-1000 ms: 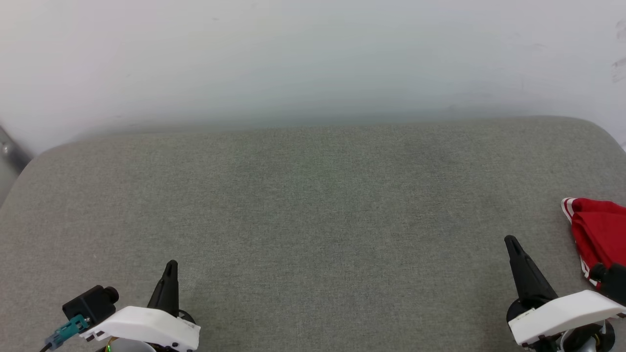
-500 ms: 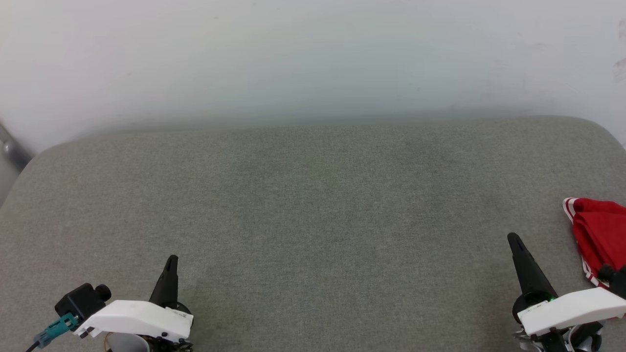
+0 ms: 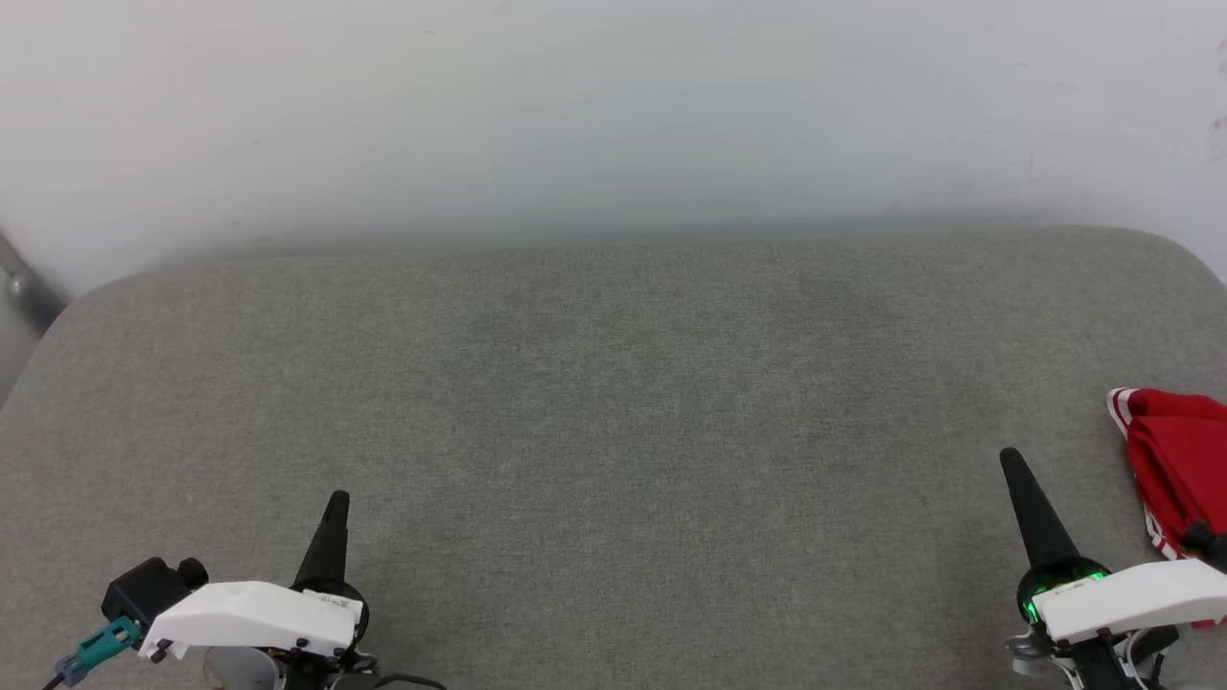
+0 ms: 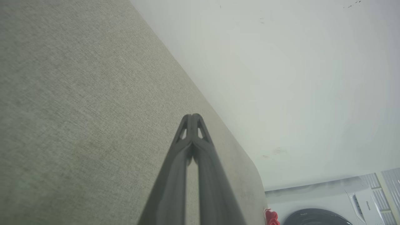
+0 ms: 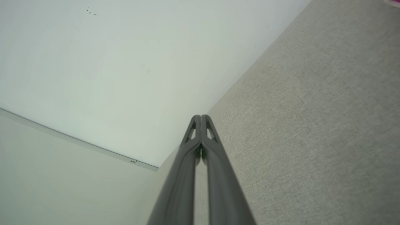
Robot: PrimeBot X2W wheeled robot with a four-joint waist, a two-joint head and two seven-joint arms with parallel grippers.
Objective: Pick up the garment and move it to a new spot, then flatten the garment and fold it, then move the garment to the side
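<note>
We find the garment (image 3: pixel 1174 450) folded at the right edge of the grey tabletop (image 3: pixel 613 431), partly cut off by the frame, its visible part running near to far. Taking the garment as our mark, our right end effector (image 3: pixel 1011 460) sits near its left side, clenched and empty. Our left end effector (image 3: pixel 336 500), likewise clenched on nothing, lies well apart, further left. We judge the right arm is the one to reach rightward.

The garment (image 3: pixel 1177 450) lies on the padded surface (image 3: pixel 613 412), far right, beside the right hand (image 3: pixel 1009 460).
</note>
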